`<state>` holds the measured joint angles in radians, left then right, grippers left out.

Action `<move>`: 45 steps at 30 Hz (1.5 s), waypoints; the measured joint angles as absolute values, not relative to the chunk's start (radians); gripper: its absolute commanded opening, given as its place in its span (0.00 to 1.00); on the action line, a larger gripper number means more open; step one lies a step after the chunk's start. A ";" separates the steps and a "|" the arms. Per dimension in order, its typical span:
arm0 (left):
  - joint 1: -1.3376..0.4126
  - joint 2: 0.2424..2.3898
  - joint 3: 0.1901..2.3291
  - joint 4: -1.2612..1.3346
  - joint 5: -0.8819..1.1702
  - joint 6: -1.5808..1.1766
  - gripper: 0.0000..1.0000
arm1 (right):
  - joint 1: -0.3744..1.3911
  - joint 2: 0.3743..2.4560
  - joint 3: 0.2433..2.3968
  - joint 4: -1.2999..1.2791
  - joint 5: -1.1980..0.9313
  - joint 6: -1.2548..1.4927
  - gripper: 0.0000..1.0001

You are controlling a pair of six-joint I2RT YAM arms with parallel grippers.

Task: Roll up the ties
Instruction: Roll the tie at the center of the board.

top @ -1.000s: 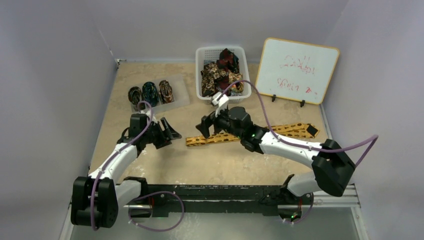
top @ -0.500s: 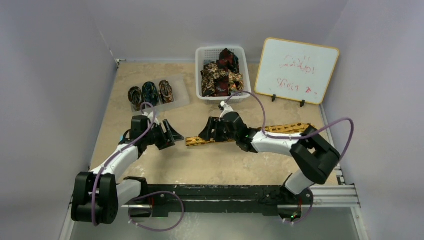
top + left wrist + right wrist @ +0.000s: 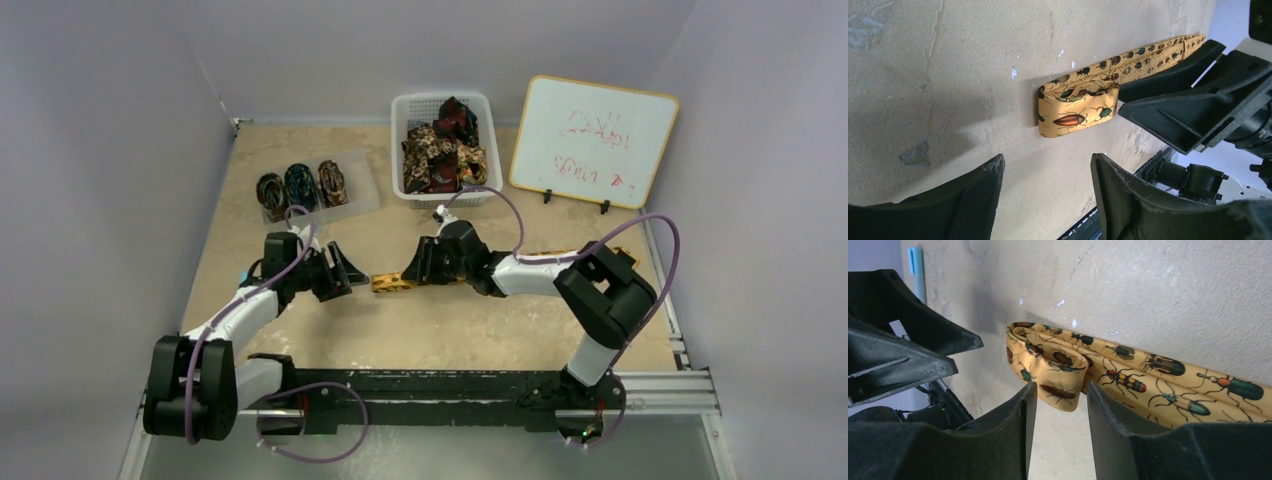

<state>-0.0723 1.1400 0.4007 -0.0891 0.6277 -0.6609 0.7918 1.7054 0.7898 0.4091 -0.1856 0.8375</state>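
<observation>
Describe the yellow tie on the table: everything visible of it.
The yellow tie is a narrow band of smooth, satiny-looking fabric printed with multicoloured beetles. It lies flat across the table, its left end folded over into a loose first turn. The rest runs to the right, mostly hidden beneath the right arm in the top view. The right gripper has its fingertips at the fold, jaws apart. The left gripper hovers open just short of it, not touching.

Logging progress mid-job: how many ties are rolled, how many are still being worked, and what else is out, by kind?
Rolled ties: 3
Yellow tie, end partly rolled: 1
White basket (piled ties inside, uncountable): 1
Whiteboard: 1
Total: 6
</observation>
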 measured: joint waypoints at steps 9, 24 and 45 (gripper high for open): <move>-0.072 1.153 0.401 -0.070 0.644 -0.660 0.62 | 0.764 1.741 0.806 0.407 -0.227 0.829 0.42; -0.072 1.161 0.401 -0.066 0.662 -0.661 0.61 | 0.765 1.738 0.809 0.402 -0.280 0.829 0.37; -0.072 1.229 0.361 0.072 0.731 -0.662 0.61 | 0.758 1.787 0.855 0.368 -0.277 0.781 0.10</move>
<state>-0.0723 1.2285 0.3611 0.0719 0.7307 -0.6624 0.7582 1.7870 0.8555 0.3676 -0.2768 0.7815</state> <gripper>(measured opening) 0.614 0.104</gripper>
